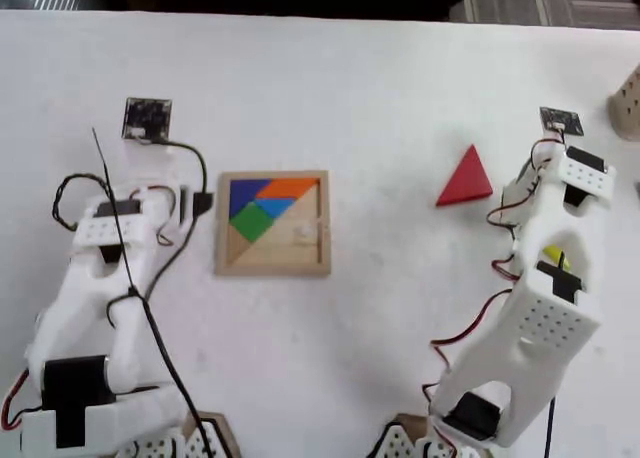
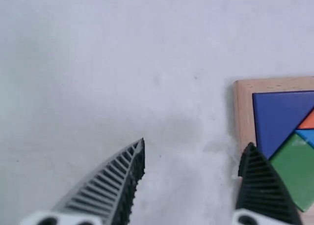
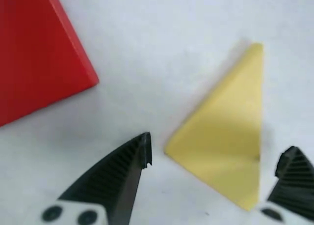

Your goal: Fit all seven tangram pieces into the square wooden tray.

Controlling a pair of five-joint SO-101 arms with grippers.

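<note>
Left gripper point(image 2: 196, 145) spread, just left of the wooden tray point(image 1: 272, 269). Tray held coloured pieces point(image 1: 262, 206) in its far half. Right gripper point(image 3: 219, 145) spread either side of the yellow triangle point(image 3: 225, 136), right of tray. Red triangle point(image 1: 465, 178) lay nearby.

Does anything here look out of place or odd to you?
Two pieces lie on the white table outside the square wooden tray: a red triangular piece to its right, and a yellow triangular piece between the right gripper's open fingers. Part of the tray shows bare wood. Nothing looks damaged.
</note>
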